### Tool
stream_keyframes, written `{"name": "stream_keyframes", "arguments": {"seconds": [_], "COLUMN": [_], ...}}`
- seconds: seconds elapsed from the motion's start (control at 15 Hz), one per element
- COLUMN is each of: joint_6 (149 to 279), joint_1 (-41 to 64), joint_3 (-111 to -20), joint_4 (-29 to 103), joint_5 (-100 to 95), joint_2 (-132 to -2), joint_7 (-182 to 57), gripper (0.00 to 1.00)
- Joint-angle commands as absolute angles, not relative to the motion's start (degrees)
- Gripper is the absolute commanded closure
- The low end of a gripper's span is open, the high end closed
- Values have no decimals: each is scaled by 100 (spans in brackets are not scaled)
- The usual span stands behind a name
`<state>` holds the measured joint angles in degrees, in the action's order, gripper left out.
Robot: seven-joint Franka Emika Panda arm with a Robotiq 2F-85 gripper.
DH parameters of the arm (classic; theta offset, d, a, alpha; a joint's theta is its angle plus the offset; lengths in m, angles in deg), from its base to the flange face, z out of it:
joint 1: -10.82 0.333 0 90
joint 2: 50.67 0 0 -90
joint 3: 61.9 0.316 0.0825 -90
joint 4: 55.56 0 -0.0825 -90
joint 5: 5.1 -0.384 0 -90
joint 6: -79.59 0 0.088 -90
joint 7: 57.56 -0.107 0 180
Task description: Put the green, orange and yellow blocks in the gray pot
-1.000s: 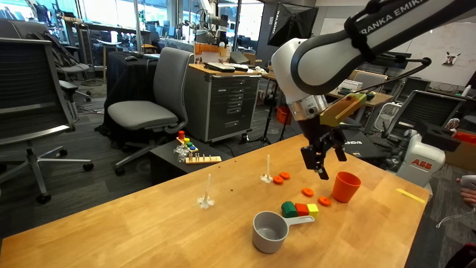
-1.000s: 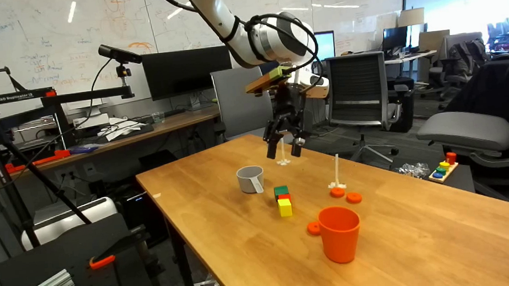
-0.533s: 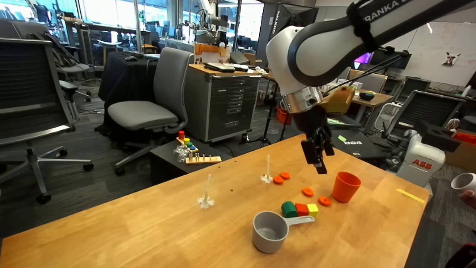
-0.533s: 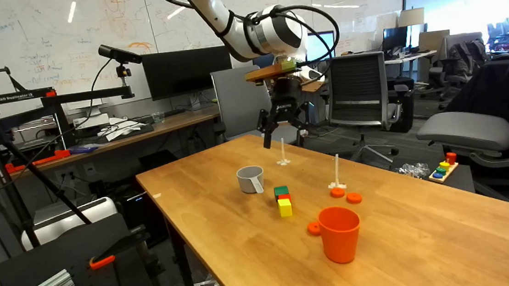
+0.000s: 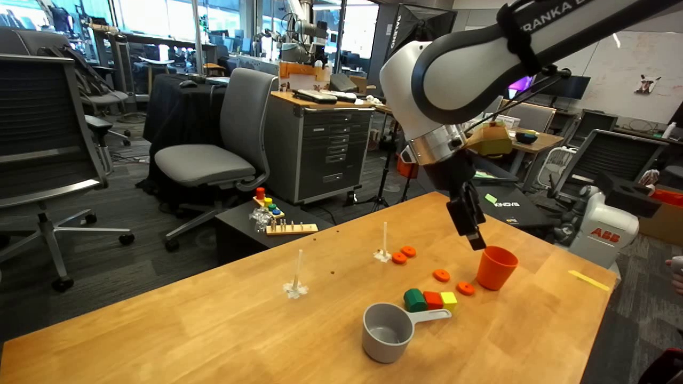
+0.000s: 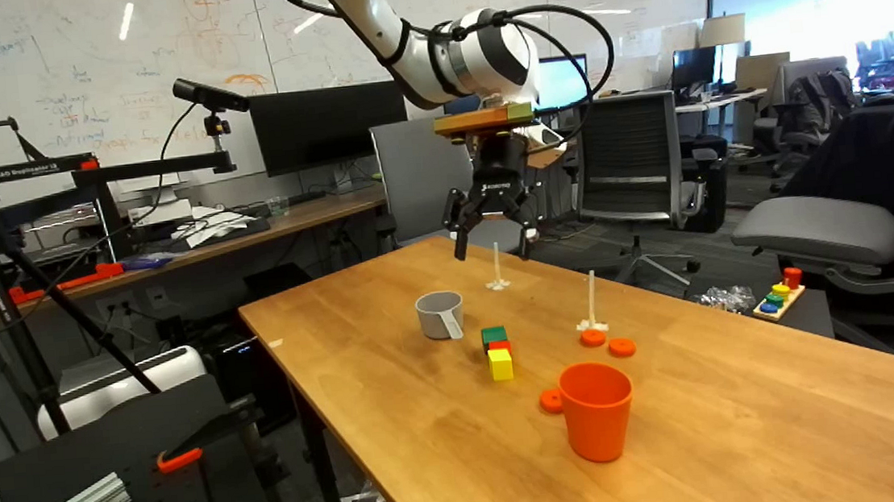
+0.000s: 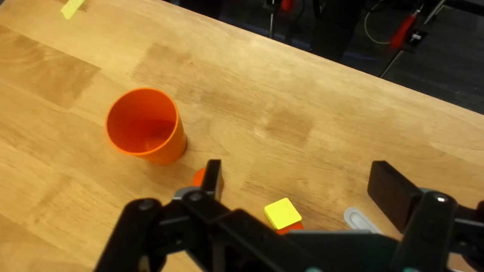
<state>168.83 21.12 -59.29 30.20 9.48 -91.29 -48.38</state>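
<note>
Gripper (image 6: pixel 493 248) has turned a bit — fingers (image 7: pixel 391 196) wide. Green block (image 5: pixel 414 301), orange block (image 5: pixel 433 300), yellow block (image 5: pixel 449 301) sit by the gray pot (image 5: pixel 382 349).

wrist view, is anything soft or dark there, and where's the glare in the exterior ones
Wrist view: the near parts of the gripper look dark and slightly soft, while the yellow block has cleaner edges; in an exterior view, light streaks glare on the whiteboard; in both exterior views, the windows are partly washed out.
</note>
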Motion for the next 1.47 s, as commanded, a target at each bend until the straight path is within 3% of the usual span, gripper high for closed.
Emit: {"name": "stream_keyframes", "arguments": {"seconds": [0.0,0.4,0.8,1.4], "joint_6": [16710,17366,18360,18536], "joint_1": [2136,2175,1814,1921], "joint_3": [-5872,-5749,-5274,-5283], "joint_4": [2956,3079,3062,2825], "joint_5": [1223,1674,679,510], "joint_2": [-9142,-8900,-8821,-9318], "joint_7": [-4713,-4607,-3846,-3838], "gripper": [0,0,0,0]}}
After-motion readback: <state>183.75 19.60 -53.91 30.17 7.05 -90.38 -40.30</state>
